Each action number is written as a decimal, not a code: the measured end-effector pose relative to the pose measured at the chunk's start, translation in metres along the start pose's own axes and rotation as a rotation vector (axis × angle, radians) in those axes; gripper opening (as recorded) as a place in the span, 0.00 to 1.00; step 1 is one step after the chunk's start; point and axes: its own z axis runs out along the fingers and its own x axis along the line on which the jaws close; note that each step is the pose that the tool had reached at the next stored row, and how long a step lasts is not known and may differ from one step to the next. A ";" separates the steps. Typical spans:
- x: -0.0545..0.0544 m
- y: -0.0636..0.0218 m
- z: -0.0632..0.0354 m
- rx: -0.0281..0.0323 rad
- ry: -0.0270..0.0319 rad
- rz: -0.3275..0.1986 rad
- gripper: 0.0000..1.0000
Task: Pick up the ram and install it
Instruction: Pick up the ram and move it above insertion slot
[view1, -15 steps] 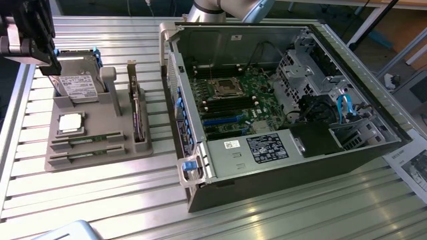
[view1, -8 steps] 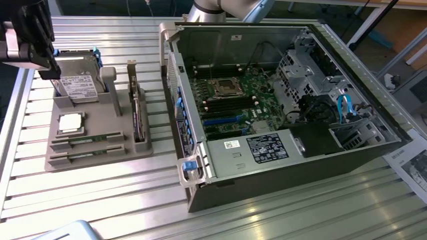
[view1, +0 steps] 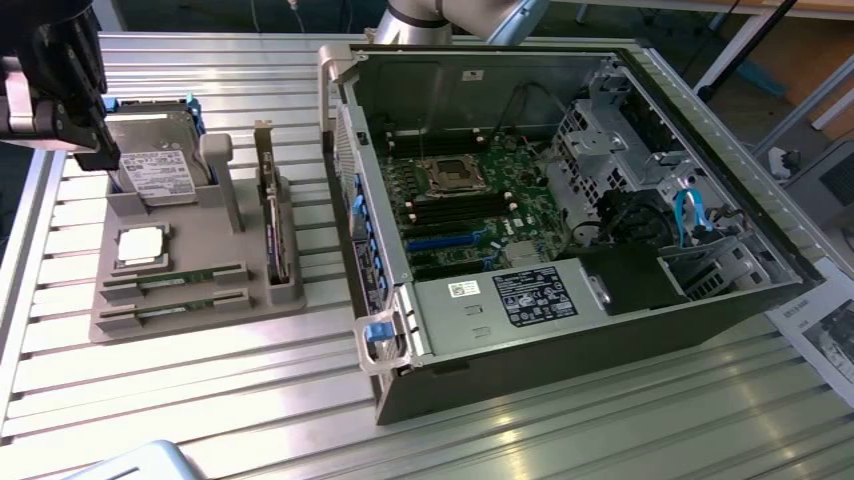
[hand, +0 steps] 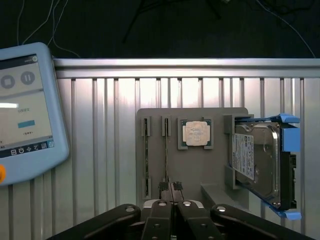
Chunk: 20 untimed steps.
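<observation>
Environment: robotics laboratory or workshop. Indicators: ribbed aluminium table (view1: 200, 400); opened computer tower (view1: 441, 90) at the exterior view's right; grey parts fixture (view1: 200, 250) at its left; teach pendant (hand: 25, 115) on the table.

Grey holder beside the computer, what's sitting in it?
A hard drive, a square processor chip, two memory sticks and an upright card. The sticks' and card's lower edges are sunk out of sight.
</observation>
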 end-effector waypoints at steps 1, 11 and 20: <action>0.000 0.0000 0.0000 0.0000 0.0000 0.000 0.10; 0.000 -0.0001 0.0028 0.0000 0.0000 0.000 0.10; 0.000 -0.0007 0.0152 0.0001 -0.0001 0.000 0.10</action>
